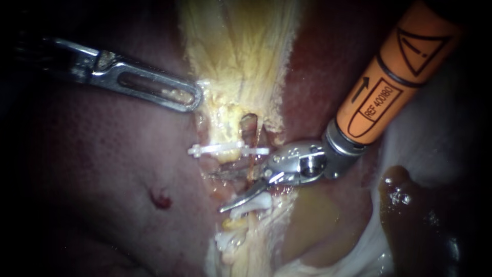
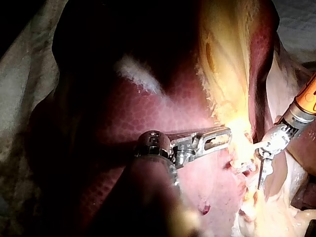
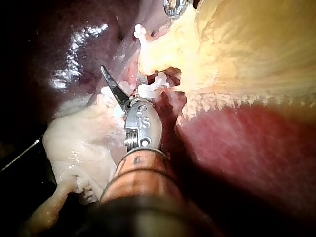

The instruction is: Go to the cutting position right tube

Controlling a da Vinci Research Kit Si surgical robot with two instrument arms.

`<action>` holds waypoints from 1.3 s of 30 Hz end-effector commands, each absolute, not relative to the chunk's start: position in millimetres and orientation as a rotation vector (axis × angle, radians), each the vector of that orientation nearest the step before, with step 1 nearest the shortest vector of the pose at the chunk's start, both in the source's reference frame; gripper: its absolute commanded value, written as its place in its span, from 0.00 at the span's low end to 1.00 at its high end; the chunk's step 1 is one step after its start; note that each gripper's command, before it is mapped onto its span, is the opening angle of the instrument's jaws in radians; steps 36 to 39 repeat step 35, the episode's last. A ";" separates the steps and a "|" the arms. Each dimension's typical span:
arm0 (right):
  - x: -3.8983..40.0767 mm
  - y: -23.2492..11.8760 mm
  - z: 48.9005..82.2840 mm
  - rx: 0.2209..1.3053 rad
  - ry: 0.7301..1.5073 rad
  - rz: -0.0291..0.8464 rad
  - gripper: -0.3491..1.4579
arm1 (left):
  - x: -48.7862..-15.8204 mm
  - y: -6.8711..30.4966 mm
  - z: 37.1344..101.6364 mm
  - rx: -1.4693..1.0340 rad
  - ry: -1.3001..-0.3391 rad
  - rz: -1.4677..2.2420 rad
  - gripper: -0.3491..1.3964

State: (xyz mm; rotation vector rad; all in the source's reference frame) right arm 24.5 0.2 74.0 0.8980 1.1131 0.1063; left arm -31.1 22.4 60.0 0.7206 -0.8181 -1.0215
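Observation:
My left instrument (image 1: 193,97) comes in from the left, its slotted jaws shut on the edge of the pale yellow gallbladder (image 1: 238,51); the left wrist view shows the same hold (image 2: 224,136). Below that, two white clips sit side by side, one on each of two thin tubes, and more white clips sit lower down. My right instrument (image 1: 218,192), orange-shafted and entering from the upper right, has its two curved blades open between the upper and lower clips. The reddish right tube (image 1: 250,128) runs down to the blades' hinge. In the right wrist view only one blade (image 3: 111,81) shows, beside a clip (image 3: 153,86).
Dark red liver (image 1: 102,169) fills the left side, marked by a small red nick (image 1: 161,200). More liver (image 1: 318,66) lies behind the right shaft. A dark brown lump (image 1: 405,197) and whitish tissue (image 1: 369,246) sit at the lower right.

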 end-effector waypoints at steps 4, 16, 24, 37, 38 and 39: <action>24.5 0.1 73.9 0.893 1.114 0.111 0.94 | -31.2 22.4 60.1 0.719 -0.818 -1.022 0.00; 22.7 0.0 70.3 0.922 1.147 0.111 0.96 | -31.0 22.4 60.2 0.720 -0.818 -1.021 0.00; 22.7 0.2 69.3 0.930 1.159 0.116 0.96 | -31.0 22.4 60.2 0.720 -0.818 -1.021 0.00; 22.7 0.2 69.4 0.929 1.159 0.116 0.96 | -31.0 22.5 60.2 0.720 -0.818 -1.021 0.00; 22.7 0.2 69.4 0.929 1.159 0.116 0.96 | -31.0 22.5 60.2 0.720 -0.818 -1.021 0.00; 22.7 0.2 69.4 0.929 1.159 0.116 0.96 | -31.0 22.5 60.2 0.720 -0.818 -1.021 0.00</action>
